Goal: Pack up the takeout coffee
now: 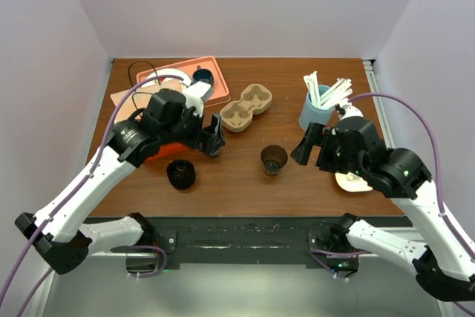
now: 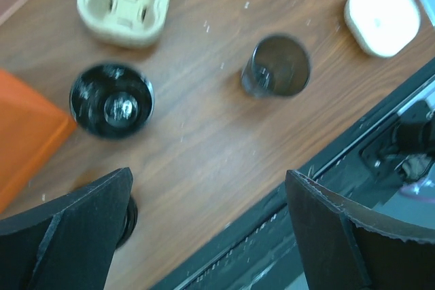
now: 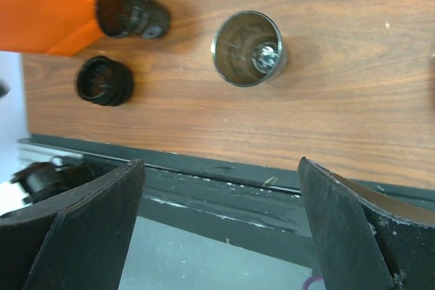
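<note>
- Left hand (image 2: 209, 174) is hanging over the worktop (image 1: 237, 183) with its fingers (image 2: 75, 236) spread wide, gripping nothing.
- Right hand (image 3: 221, 162) is also spread wide and empty, hovering near the front edge of the worktop.
- Takeout coffee (image 2: 112, 100) is standing on the worktop just beside the corner of the orange block (image 2: 27, 134), clear of both hands. The right wrist view is showing it too (image 3: 129, 11). In the top view the left arm is hiding it.
- Its top is showing as a black rim with a sunken, glossy centre. I can't tell more about the open inside because of blur.
- Lidless cup (image 1: 273, 159) is standing upright mid-worktop between the two hands, touching neither, with its mouth open and its inside shiny.
- Black lid-like piece (image 1: 181, 174) is sitting nearer the front edge, well left of the lidless cup. The left finger is partly covering it in the left wrist view.
- Cup carrier (image 1: 247, 107) is sitting empty behind the cups.
- Blue tub of white sticks (image 1: 319, 105) is standing at the back right.
- White rounded piece (image 2: 382, 11) is lying under the right arm.
</note>
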Robot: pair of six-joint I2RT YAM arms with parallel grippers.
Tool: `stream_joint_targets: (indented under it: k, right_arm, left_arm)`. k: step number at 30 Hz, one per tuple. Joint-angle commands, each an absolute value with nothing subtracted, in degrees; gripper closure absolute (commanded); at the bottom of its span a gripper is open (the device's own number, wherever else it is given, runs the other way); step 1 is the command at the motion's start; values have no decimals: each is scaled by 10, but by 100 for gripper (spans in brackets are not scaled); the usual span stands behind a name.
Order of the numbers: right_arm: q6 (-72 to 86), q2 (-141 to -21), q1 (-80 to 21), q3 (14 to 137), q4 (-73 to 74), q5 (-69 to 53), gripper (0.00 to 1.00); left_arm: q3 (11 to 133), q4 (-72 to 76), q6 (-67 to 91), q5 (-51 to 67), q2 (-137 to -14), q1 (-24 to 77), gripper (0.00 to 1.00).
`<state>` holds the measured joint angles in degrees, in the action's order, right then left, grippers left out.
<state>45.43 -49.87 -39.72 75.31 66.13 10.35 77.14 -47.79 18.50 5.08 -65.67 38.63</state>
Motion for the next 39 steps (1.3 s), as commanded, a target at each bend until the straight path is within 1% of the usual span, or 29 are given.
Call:
stream_joint_targets:
  k: [1,4,6,7,9,10,12,15,16,17,21,25,27,31,35,36,37,39]
  right_arm:
    - [479,-525,-396,743,674,124,1]
    - [458,-540,-396,742,650,101,2]
    - [454,-555,-396,749,628,76,3]
    - [453,-561,-396,753,621,71,4]
    - [451,-568,-396,757,614,61,4]
    - [452,-569,-396,756,611,61,5]
    - [456,-562,-396,747,604,61,5]
    - [464,-545,-396,730,592,57,6]
    - [466,-541,-396,726,588,55,6]
    - [467,-536,-396,721,589,55,6]
    - [469,-519,-396,726,598,62,6]
    - [468,-513,-396,744,620,75,6]
    - [467,-510,-396,753,627,83,6]
    - [467,-495,-396,758,641,89,6]
    - [467,-487,-396,757,643,94,6]
    - [467,-487,-396,757,643,94,6]
    - [467,-487,-396,756,644,94,6]
    - [464,-489,-396,757,643,92,6]
  left_arm:
    - [736,-490,197,39,-603,384,0]
    - [719,-502,206,33,-582,384,0]
    - [713,-525,234,-29,-578,384,0]
    - [705,-546,251,-39,-582,384,1]
    - [687,-549,257,-26,-582,384,8]
    - [664,-547,265,-27,-583,384,14]
    - [647,-547,271,-47,-592,384,17]
    - [630,-549,270,-87,-634,384,25]
    - [630,-550,265,-94,-658,385,30]
    - [630,-548,264,-108,-669,384,32]
    - [615,-523,248,-122,-714,384,36]
    - [599,-517,236,-141,-771,384,43]
    - [590,-512,229,-148,-790,384,44]
    - [574,-494,223,-149,-804,384,50]
    - [558,-475,222,-144,-817,384,52]
    - [553,-469,223,-142,-823,384,54]
    - [553,-466,222,-137,-826,384,58]
    - [551,-461,221,-134,-835,384,61]
